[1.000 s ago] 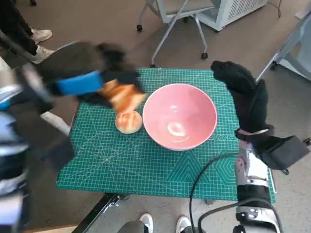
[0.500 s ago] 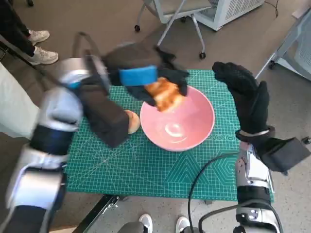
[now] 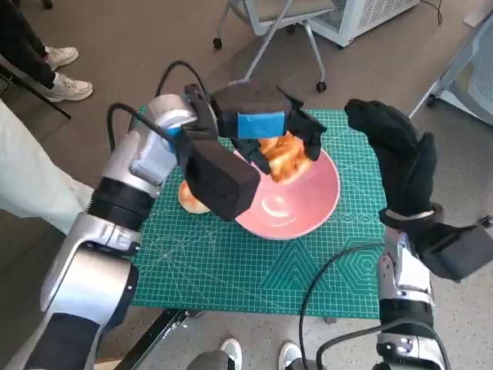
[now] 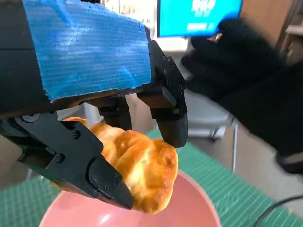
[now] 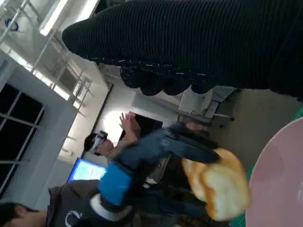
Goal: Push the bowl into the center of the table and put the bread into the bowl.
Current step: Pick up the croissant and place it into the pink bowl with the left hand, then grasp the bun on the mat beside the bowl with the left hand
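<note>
The pink bowl (image 3: 293, 202) sits near the middle of the green mat (image 3: 231, 262). My left hand (image 3: 262, 127) grips a golden bread roll (image 3: 286, 158) and holds it above the bowl's far rim; the left wrist view shows the roll (image 4: 139, 168) pinched between the black fingers (image 4: 168, 118) over the bowl (image 4: 189, 213). A second round bread (image 3: 189, 202) lies on the mat left of the bowl, partly hidden by my left forearm. My gloved right hand (image 3: 400, 158) stands upright at the bowl's right side, holding nothing, fingers extended.
A wheeled chair base (image 3: 269, 38) stands beyond the table's far edge. A person's shoes (image 3: 62, 73) show at the upper left, and feet (image 3: 231, 354) at the near edge. A black cable (image 3: 323, 277) curves over the mat's front right. In the right wrist view, a person (image 5: 118, 142) raises a hand.
My left hand has carried the bread roll from the mat's left side rightward to above the bowl. The right hand stays beside the bowl. The round bread has not moved.
</note>
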Robot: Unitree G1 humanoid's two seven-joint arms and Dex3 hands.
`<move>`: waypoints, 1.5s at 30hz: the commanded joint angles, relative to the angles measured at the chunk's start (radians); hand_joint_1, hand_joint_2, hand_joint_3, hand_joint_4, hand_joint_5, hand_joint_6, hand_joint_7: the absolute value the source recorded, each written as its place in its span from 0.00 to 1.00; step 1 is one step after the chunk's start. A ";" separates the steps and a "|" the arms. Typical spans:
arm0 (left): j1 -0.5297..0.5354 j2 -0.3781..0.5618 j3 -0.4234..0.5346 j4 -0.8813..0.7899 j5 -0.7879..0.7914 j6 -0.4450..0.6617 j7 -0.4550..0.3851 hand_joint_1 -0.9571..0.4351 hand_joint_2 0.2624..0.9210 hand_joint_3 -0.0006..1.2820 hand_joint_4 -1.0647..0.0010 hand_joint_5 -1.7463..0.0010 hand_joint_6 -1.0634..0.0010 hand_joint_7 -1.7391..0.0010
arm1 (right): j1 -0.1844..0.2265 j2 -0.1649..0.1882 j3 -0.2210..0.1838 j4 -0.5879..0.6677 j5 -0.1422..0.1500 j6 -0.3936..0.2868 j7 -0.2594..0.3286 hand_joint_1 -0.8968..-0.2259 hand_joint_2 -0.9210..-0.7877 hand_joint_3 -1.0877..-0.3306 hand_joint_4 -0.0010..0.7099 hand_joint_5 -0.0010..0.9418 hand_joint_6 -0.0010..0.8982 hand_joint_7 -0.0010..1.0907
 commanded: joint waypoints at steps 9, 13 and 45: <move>-0.002 -0.017 -0.012 0.087 0.008 0.064 -0.044 0.64 0.84 0.01 0.71 0.82 0.65 0.81 | 0.041 0.005 -0.002 -0.022 -0.015 0.021 -0.039 0.29 0.00 0.37 0.28 0.01 0.08 0.50; 0.012 -0.007 -0.004 0.062 -0.002 0.083 -0.066 0.60 0.78 0.00 0.83 0.96 0.73 0.93 | 0.040 0.006 0.003 -0.025 -0.017 0.023 -0.048 0.29 0.00 0.37 0.28 0.01 0.09 0.50; 0.305 0.345 0.220 -0.584 -0.152 0.331 -0.210 0.58 0.71 0.00 0.95 1.00 0.76 1.00 | 0.057 0.003 0.020 -0.089 0.017 0.052 -0.025 0.29 0.00 0.37 0.28 0.00 0.09 0.48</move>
